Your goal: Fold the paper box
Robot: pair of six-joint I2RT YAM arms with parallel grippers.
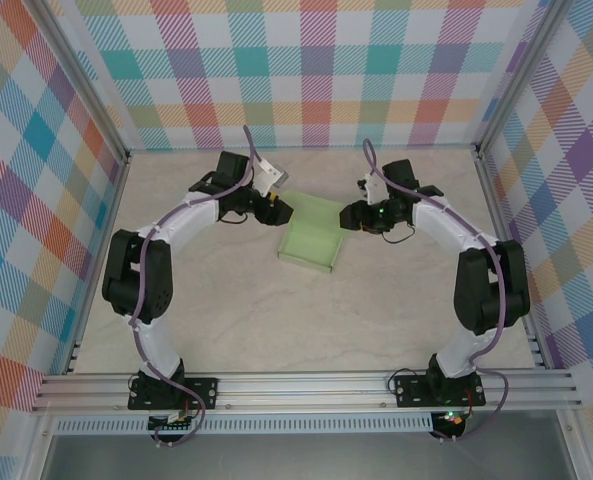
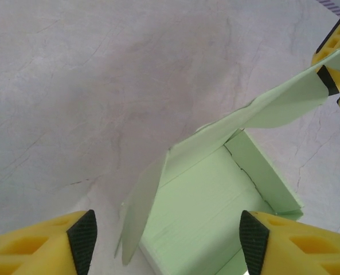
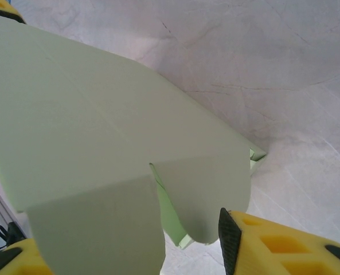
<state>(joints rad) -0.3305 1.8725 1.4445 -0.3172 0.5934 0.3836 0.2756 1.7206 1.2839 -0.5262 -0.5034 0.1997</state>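
Note:
The paper box (image 1: 311,238) is pale green card lying mid-table as a shallow tray with its lid flap lifted. In the left wrist view the tray (image 2: 210,212) sits below and between the wide-open fingers of my left gripper (image 2: 167,240). A side flap (image 2: 141,200) stands up by the left finger. The raised lid (image 2: 261,109) runs to the upper right, where my right gripper's fingers (image 2: 337,43) sit around its edge. In the right wrist view the lid (image 3: 101,126) covers the space between the spread fingers of my right gripper (image 3: 115,252). Both grippers (image 1: 276,208) (image 1: 348,216) flank the box.
The pale marble-patterned tabletop (image 1: 276,320) is walled in by checked panels (image 1: 316,70) at the back and sides. An aluminium rail (image 1: 306,385) runs along the near edge, where both arm bases are bolted.

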